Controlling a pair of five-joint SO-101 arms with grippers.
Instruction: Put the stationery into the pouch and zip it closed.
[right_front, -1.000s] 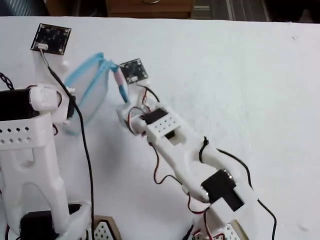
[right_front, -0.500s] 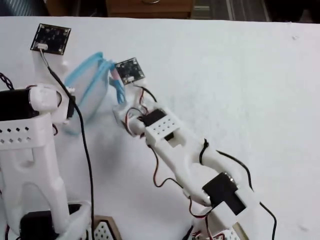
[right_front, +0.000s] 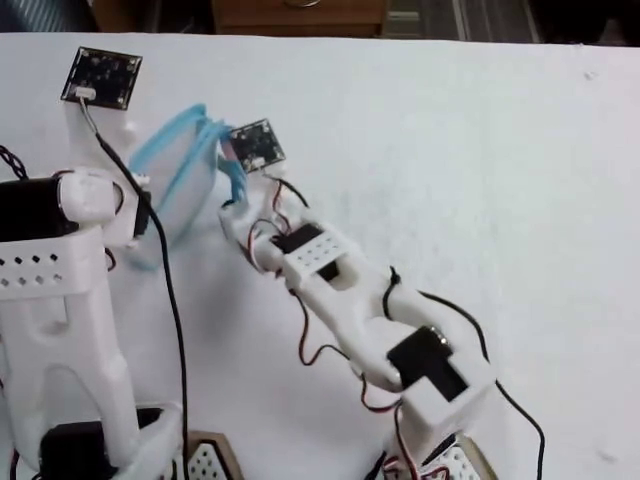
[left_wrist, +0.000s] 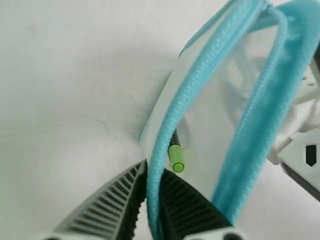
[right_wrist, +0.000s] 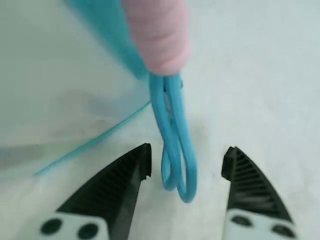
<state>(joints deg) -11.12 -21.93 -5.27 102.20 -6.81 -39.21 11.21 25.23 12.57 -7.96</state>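
- Left gripper (left_wrist: 151, 172): jaws pinching the rim of the clear plastic pouch w/ turquoise zip (right_front: 183, 180), near white table's (right_front: 450, 120) far-left corner; hold firm as anchor.
- Green-capped pen (left_wrist: 176, 159) inside.
- Right gripper (right_wrist: 187, 151): jaws spread astride turquoise cord loop (right_wrist: 176, 165), below pink cylinder (right_wrist: 155, 30); prob. nip loop, pull along zip.

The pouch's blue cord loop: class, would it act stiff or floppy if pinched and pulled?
Probably floppy: the cord loop curves in a limp, narrow bend inside the open right gripper. It is likely light, being so thin. It might slide out of a pinch, since only its top is anchored, at the pink pull.
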